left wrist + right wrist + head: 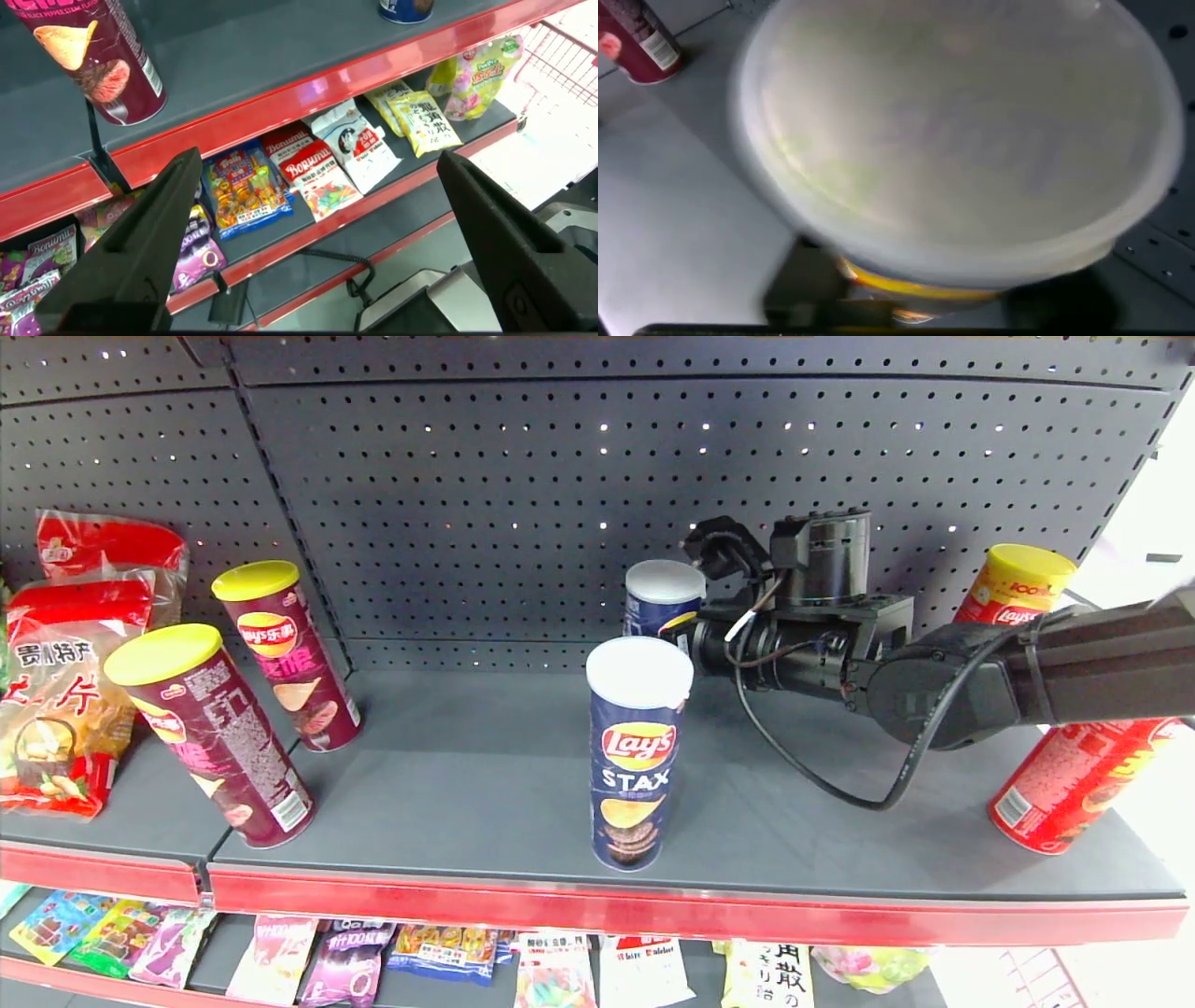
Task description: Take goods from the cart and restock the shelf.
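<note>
Two blue chip cans stand on the shelf (467, 784), the rear can (661, 590) just behind the front can (638, 756) with your right gripper (689, 630) at it, its fingers partly open, whether they are moving impossible to tell; your left gripper (320, 159) hangs below the front can, fingers (140, 243) apart, so restocking seems partway done.

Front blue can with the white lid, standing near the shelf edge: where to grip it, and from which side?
Grip the front blue can around its round body, just below the white lid, coming from the aisle side. It stands upright near the shelf's red edge with bare shelf on both sides. The rear blue can stands behind it.
</note>
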Robot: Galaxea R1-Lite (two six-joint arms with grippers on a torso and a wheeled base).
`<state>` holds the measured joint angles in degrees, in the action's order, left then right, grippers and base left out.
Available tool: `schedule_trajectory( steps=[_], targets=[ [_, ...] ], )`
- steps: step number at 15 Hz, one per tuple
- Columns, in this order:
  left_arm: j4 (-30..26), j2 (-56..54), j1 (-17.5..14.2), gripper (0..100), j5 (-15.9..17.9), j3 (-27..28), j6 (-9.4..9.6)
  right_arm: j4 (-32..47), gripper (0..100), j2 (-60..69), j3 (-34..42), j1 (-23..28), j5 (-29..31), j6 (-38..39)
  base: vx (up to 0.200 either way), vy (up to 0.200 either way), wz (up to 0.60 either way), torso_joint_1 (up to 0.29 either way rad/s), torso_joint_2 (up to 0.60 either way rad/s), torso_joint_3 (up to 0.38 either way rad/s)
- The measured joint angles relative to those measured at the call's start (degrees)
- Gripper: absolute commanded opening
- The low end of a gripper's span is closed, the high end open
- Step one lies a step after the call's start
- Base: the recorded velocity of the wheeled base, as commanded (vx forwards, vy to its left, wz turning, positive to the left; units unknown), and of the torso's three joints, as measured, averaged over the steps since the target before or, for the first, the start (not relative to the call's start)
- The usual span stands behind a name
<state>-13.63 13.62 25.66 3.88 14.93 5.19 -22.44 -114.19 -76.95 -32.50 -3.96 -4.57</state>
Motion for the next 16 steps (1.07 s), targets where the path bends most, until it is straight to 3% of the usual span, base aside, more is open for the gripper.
schedule_trajectory(
  steps=[8, 16],
  targets=[
    [0.0, 0.1, 0.0, 100, 0.0, 0.0, 0.00, 0.1, 100, 4.5, 4.4, 0.5, 2.5, 0.5, 0.000, 0.000, 0.00, 0.000, 0.00, 0.000],
    [0.3, 5.5, 0.1, 100, 0.5, 1.4, -0.55, 0.1, 100, 21.9, 23.6, 1.4, 2.7, 3.4, 0.000, 0.000, 0.00, 0.000, 0.00, 0.000]
  ],
)
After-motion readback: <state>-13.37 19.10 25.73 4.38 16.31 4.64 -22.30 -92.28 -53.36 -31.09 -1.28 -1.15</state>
